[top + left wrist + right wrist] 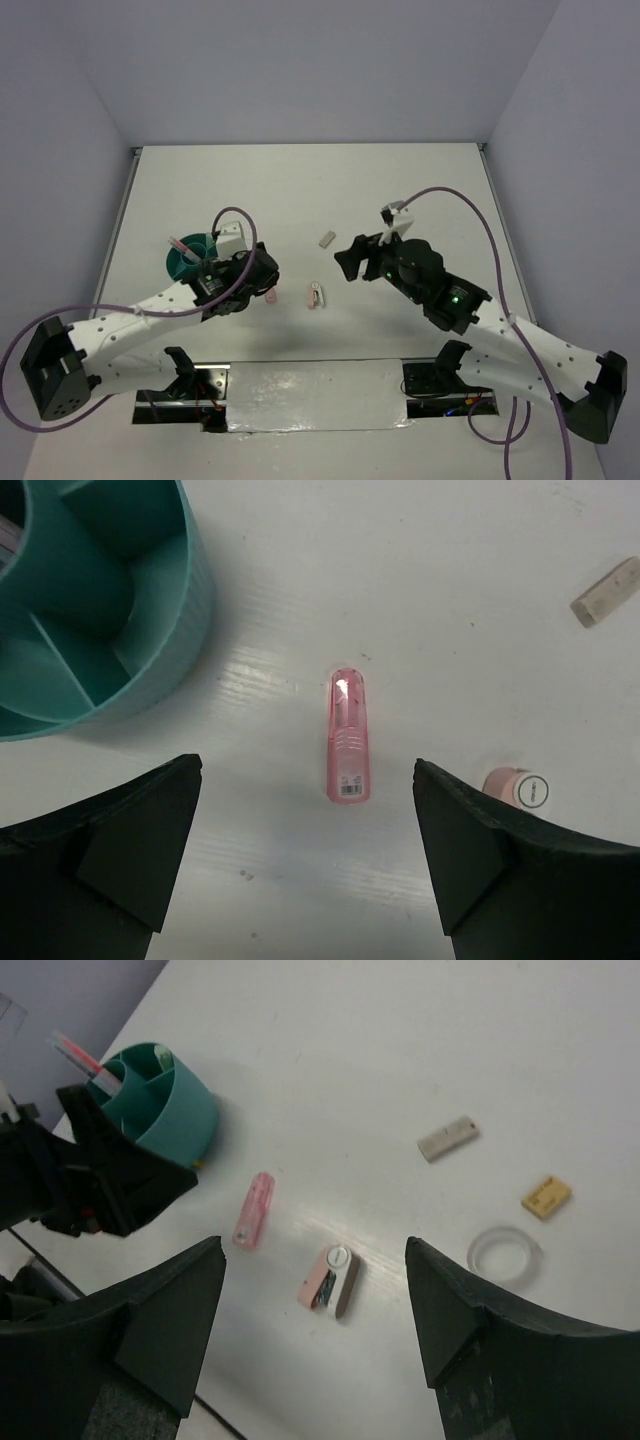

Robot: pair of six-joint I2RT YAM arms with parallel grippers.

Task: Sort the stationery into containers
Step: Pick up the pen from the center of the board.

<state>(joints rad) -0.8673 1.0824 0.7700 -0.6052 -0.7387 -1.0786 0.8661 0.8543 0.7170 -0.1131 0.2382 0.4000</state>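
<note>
The teal organizer [188, 258] stands left of centre, with a thin pink pen [78, 1058] and a mint-green tube [162, 1056] in its compartments. My left gripper [264, 272] is open and empty, just right of the organizer [150, 670], above the table. The pink stick [349, 735] lies flat ahead of it, between the lines of its fingers. The pink-white clip [330, 1280] lies below my open, empty right gripper [315, 1330]. The grey block [446, 1138], tan nub [546, 1197] and clear tape ring [503, 1252] lie further right. I cannot make out a dark pen.
The white table [300, 190] ends at grey walls at the back and sides. The arm bases and cables sit along the near edge. In the top view my right arm [430, 280] covers the tape ring and the tan nub.
</note>
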